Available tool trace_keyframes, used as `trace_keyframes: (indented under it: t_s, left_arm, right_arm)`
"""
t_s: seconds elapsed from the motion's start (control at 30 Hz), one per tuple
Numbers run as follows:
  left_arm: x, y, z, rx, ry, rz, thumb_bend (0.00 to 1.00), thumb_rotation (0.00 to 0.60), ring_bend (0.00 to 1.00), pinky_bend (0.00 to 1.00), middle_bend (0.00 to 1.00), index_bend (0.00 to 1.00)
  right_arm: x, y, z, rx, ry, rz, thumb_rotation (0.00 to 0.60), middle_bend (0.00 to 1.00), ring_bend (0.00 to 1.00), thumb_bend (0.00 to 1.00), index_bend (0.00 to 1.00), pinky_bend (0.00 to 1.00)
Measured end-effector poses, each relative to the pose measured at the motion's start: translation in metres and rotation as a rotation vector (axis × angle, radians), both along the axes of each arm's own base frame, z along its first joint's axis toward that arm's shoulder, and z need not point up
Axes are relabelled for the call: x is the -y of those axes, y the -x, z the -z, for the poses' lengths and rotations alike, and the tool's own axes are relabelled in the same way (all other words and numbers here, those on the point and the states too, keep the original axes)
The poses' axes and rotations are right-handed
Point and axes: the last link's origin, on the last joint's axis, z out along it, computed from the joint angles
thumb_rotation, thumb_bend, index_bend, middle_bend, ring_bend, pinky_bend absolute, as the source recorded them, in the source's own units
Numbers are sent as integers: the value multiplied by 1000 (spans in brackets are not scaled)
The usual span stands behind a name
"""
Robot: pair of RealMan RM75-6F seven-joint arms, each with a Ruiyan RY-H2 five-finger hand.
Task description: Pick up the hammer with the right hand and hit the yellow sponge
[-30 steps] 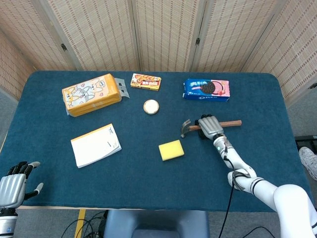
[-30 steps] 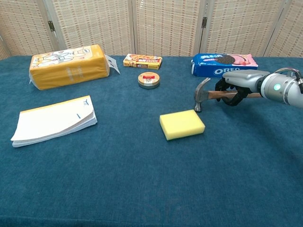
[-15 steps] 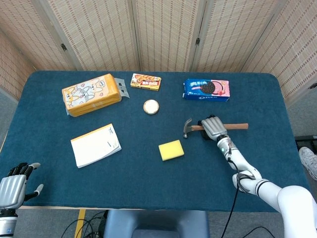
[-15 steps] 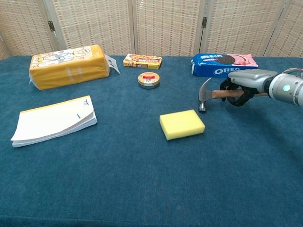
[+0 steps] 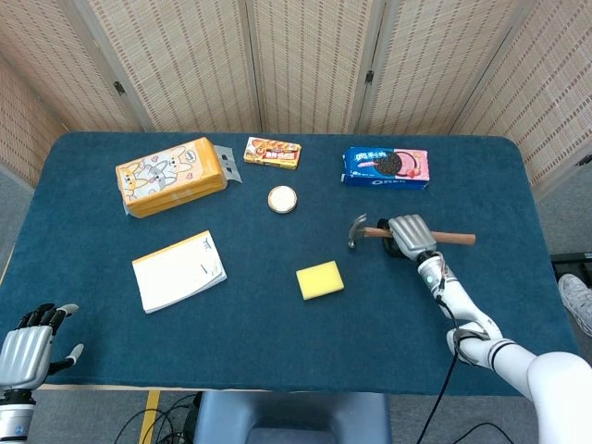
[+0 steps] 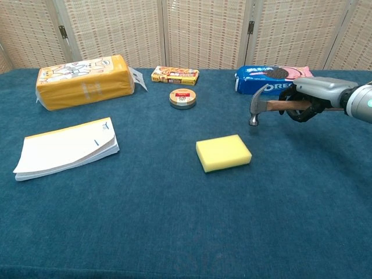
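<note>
My right hand [image 5: 411, 236] [image 6: 314, 97] grips the wooden handle of the hammer [image 5: 365, 233] [image 6: 258, 104] and holds it off the table. The metal head points down and hangs above and to the right of the yellow sponge [image 5: 319, 279] [image 6: 223, 153], not touching it. The sponge lies flat on the blue cloth near the table's middle. My left hand [image 5: 26, 344] rests at the table's near left corner with its fingers apart and nothing in it; only the head view shows it.
A blue Oreo pack [image 5: 386, 166] [image 6: 273, 79] lies behind the hammer. A round tin [image 5: 282, 198] [image 6: 182, 97], a small snack box [image 5: 272, 152], a large yellow box [image 5: 171, 176] and a notepad [image 5: 179, 269] lie to the left.
My right hand has lifted the hammer and carried it to the right, away from the sponge. The sponge and my left hand have stayed put.
</note>
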Motion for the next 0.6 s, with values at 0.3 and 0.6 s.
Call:
trace_keyframes:
  t_s: [0.3,0.6]
  left_arm:
    - [-1,-2,1,-2,6,5,290,600,207,268,362,293]
    - [-1,-4,1,-4,5,10,290,600,207,268,362,293]
  right_arm:
    - [-3,15,-10,45,32,-4,600,886,734,1000,839,771]
    - [-8,17,-13,127,45,-18,600,919,766,1000,870,795]
